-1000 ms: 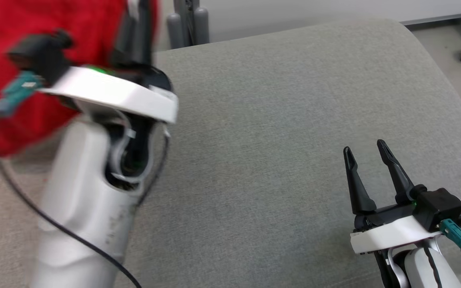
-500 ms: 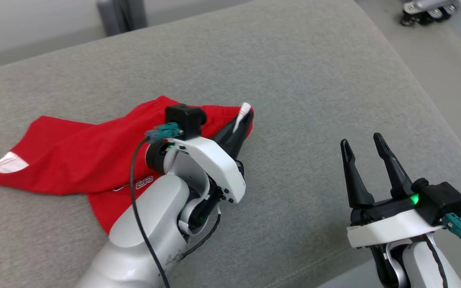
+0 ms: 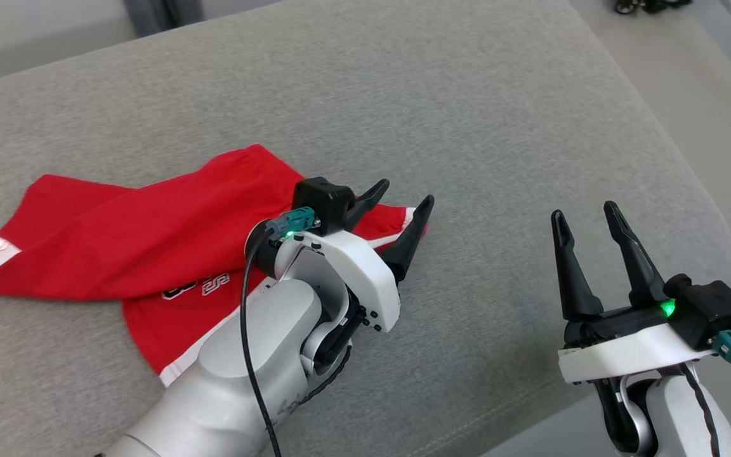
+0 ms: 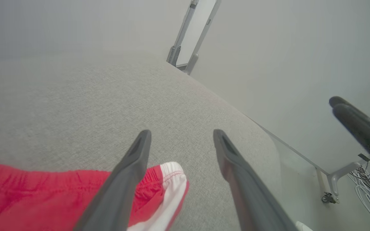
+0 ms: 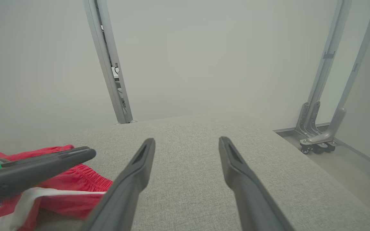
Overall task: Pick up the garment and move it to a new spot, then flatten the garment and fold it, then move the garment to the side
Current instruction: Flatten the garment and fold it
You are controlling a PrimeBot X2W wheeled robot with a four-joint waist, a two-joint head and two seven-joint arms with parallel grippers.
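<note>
The garment is a pair of red shorts with white trim, lying crumpled on the left half of the grey cushion. My left gripper stands open just above the garment's right corner, nothing between its fingers. In the left wrist view that white-trimmed corner lies on the cushion under the left finger. My right gripper is open over bare cushion at the lower right, well apart from the garment. The right wrist view shows the garment at its lower left, behind a finger of the left gripper.
The cushion's rounded right edge drops to the floor. Grey metal frame posts stand behind the cushion, and a wheeled frame foot sits on the floor at the right. Cables lie on the floor.
The left gripper brought the garment down onto the cushion, then opened and let go of its right corner. The head camera shifted. The right gripper stayed open.
</note>
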